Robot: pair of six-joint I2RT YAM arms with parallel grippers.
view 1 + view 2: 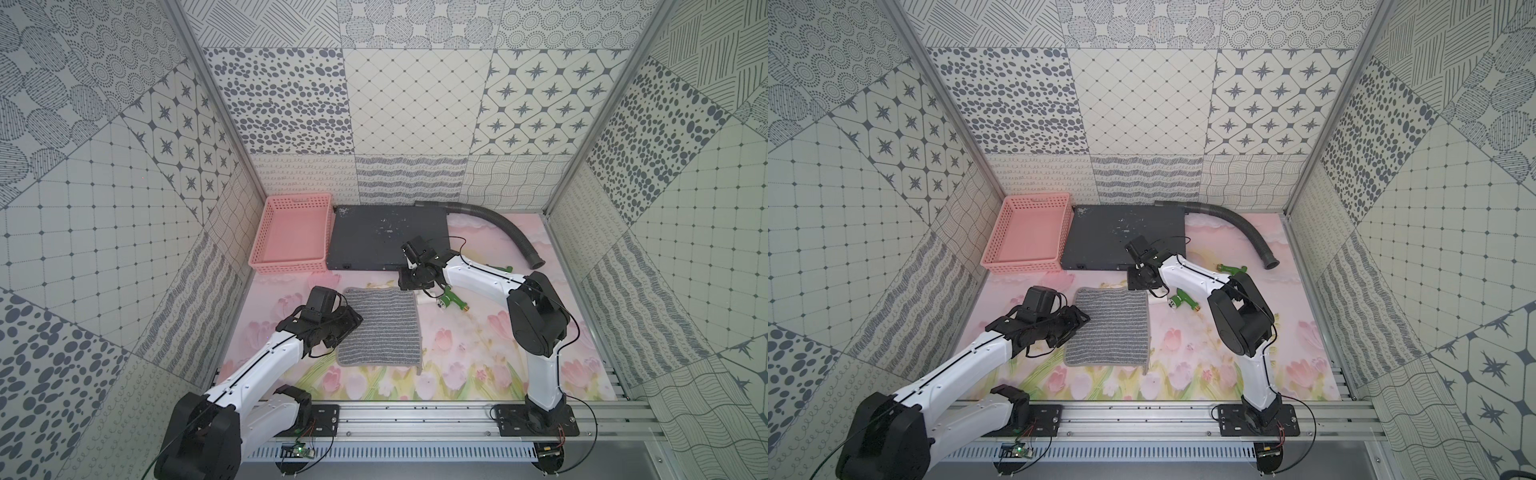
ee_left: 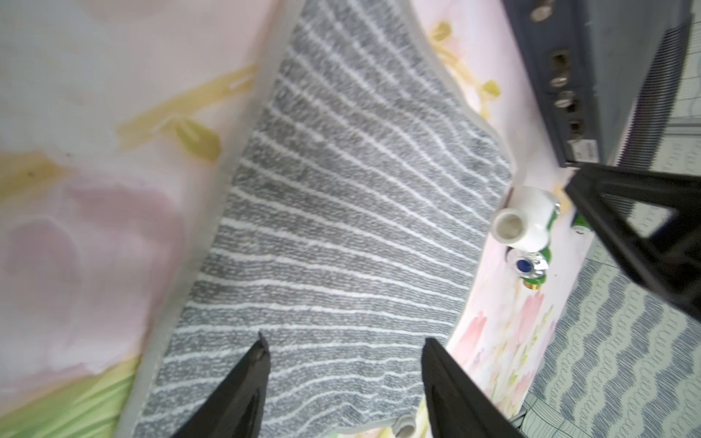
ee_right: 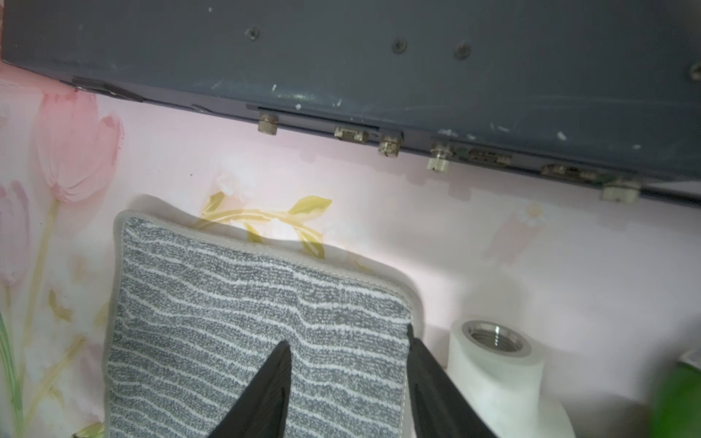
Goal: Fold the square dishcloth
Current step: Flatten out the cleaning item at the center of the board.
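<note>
The square dishcloth, grey with thin wavy whitish stripes, lies spread flat in the middle of the table, and its near right corner is turned up a little. My left gripper hovers at the cloth's left edge. It is open, with its fingers apart over the striped cloth and nothing between them. My right gripper is over the far right corner of the cloth. It is open too, with one finger above the cloth and the other above the hemmed edge.
A pink basket stands at the back left, with a flat dark grey metal box beside it. A black ribbed hose curves along the back right. A white pipe fitting and a green tap lie just right of the cloth.
</note>
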